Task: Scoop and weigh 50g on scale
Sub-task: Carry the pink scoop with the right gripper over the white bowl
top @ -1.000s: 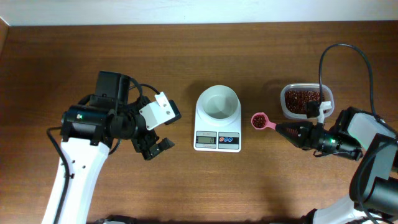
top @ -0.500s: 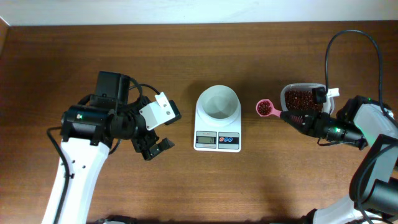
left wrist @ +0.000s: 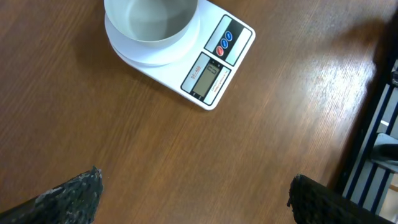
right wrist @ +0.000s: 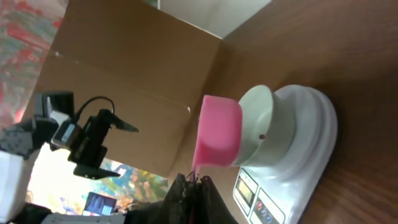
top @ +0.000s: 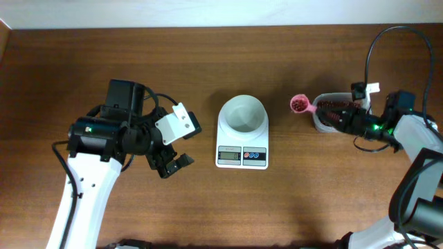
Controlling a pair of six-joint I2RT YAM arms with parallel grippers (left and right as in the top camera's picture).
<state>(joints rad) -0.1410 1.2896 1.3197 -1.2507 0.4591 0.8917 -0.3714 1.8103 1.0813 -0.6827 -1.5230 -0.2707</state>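
Observation:
The white scale (top: 241,144) stands mid-table with its round white bowl (top: 242,114) empty; the left wrist view shows it as well (left wrist: 214,59). My right gripper (top: 327,113) is shut on the handle of a pink scoop (top: 299,104) with red beans in its cup. The scoop hangs in the air right of the bowl, between it and the tub. In the right wrist view the scoop (right wrist: 217,140) sits just in front of the bowl (right wrist: 258,127). My left gripper (top: 174,164) is open and holds nothing, left of the scale.
A clear tub of red beans (top: 318,123) stands at the right, partly covered by my right gripper. A black cable (top: 377,48) loops over the right arm. The left fingers (left wrist: 74,196) hover over bare wood. A cardboard wall (right wrist: 124,74) stands beyond the table.
My right gripper has carried the scoop from beside the scale's front toward the table's far side and a little right. The left arm has not moved.

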